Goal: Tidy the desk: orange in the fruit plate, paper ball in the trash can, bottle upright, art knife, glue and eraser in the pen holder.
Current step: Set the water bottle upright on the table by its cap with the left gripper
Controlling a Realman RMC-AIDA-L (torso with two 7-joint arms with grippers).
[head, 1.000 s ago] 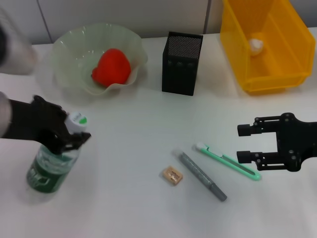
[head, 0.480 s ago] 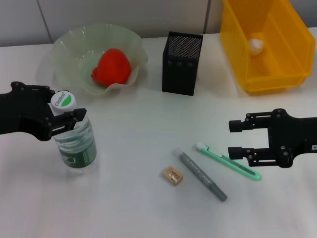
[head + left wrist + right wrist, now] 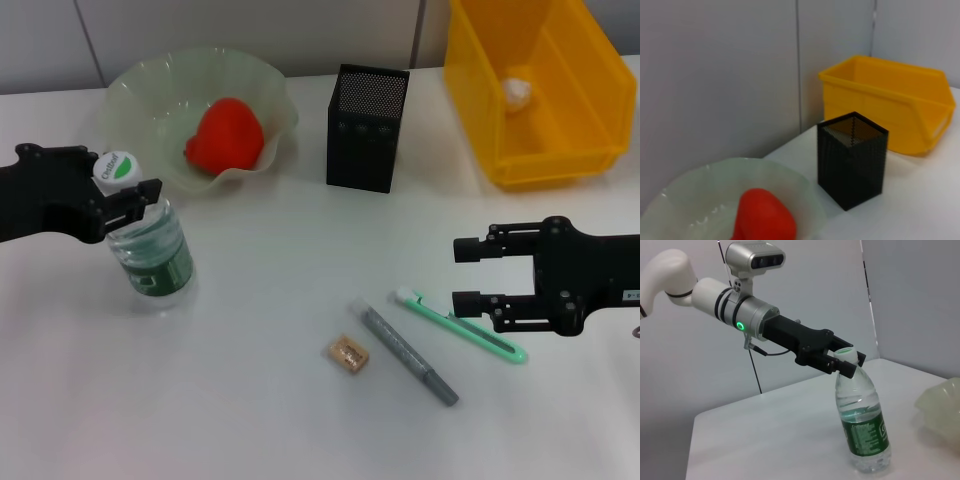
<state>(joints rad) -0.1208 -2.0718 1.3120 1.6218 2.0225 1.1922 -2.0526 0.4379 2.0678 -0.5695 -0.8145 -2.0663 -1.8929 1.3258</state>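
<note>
White desk (image 3: 280,420) — L gripper (image 3: 135,205) fingers pinching upright bottle (image 3: 150,255) neck; R gripper (image 3: 465,275) fingers spread.

bottle (image 3: 150,255) upright, art knife (image 3: 460,324) flat on desk

Your left gripper (image 3: 128,197) reaches in level from the left, its black fingers (image 3: 841,363) closed on the neck of the clear plastic bottle with the green label (image 3: 152,255), just under the cap. Your right gripper (image 3: 470,272) hovers well above the desk at the right, wrist level, both fingers spread apart and holding nothing.
</note>
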